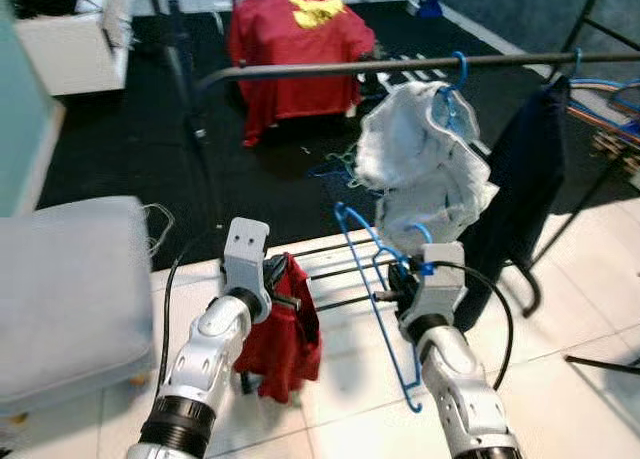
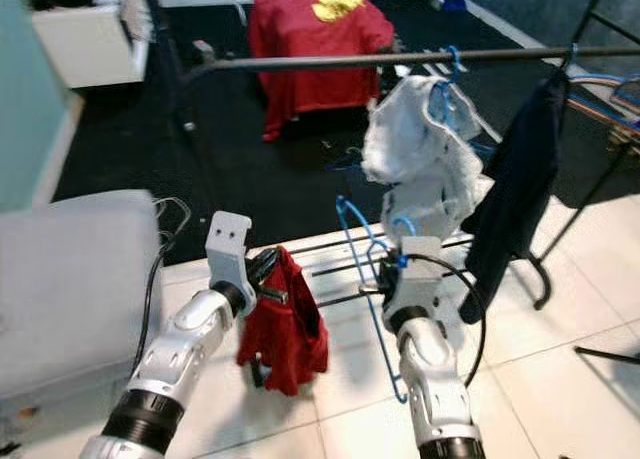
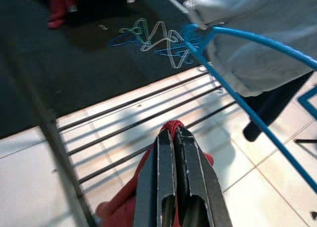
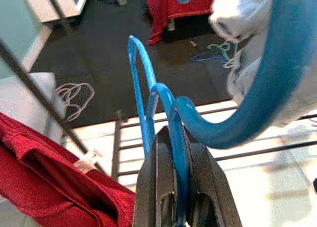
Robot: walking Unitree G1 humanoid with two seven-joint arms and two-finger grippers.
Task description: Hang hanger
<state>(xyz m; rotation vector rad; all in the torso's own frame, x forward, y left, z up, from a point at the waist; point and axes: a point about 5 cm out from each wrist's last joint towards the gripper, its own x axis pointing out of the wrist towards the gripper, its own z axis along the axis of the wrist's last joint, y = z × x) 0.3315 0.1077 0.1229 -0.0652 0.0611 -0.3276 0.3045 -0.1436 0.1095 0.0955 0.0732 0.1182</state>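
Note:
My right gripper (image 1: 401, 281) is shut on a blue wire hanger (image 1: 366, 279), gripping it near the neck; the frame hangs down toward the tiled floor. In the right wrist view its fingers (image 4: 157, 153) clamp the blue wire (image 4: 139, 78). My left gripper (image 1: 284, 284) is shut on a red garment (image 1: 286, 341) that droops below it, and the left wrist view has the red cloth (image 3: 171, 125) pinched at the fingertips. Both grippers sit below and in front of the dark clothes rail (image 1: 350, 69).
On the rail hang a white garment (image 1: 420, 159) on a blue hanger and a dark garment (image 1: 525, 179). The rack's base bars (image 1: 330, 274) cross the floor. Loose hangers (image 1: 335, 164) lie on black carpet. A grey cushion (image 1: 60, 289) sits at left; a red-draped object (image 1: 295, 39) stands behind.

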